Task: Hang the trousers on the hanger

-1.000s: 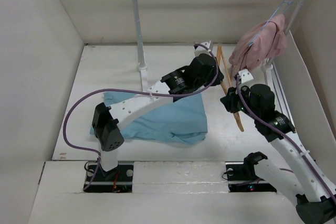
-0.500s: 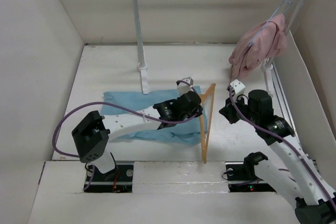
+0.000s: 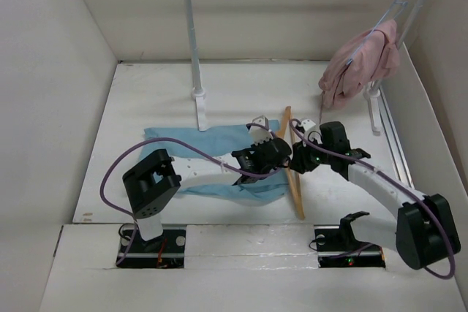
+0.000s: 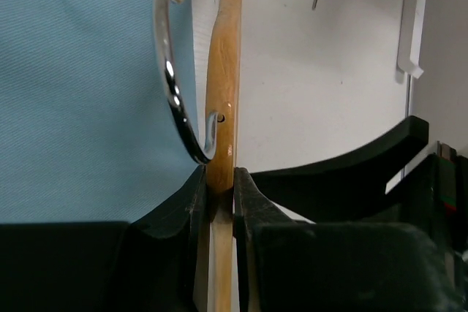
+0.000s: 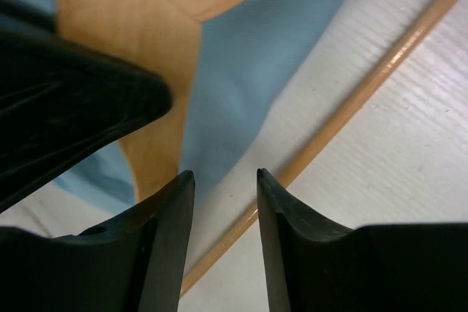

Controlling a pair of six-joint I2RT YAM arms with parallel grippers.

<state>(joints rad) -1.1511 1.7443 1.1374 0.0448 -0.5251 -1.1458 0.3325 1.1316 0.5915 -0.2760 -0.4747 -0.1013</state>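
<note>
Blue trousers (image 3: 227, 139) lay flat on the worktop (image 3: 146, 93) before the rack post (image 3: 193, 42). At their right edge the left end effector (image 4: 219, 180) clamped the wooden hanger (image 3: 296, 191). The right end effector (image 5: 225, 180) stood apart just alongside, with a pink garment (image 3: 365, 63) hanging beyond.

The left arm (image 3: 191, 174) lies low and long. It reaches from its base at the near left out to the right, as far as the middle. Its black elbow sticks up close to the base. The left gripper (image 4: 218, 178) is squeezed tight on the hanger (image 4: 222, 71), one finger on each side. The right arm (image 3: 382, 185) bends at the near right and reaches left. The right gripper (image 5: 225, 180) points at the left one, just beside it. Its fingers (image 5: 170, 206) are a little apart, gripping nothing.
</note>
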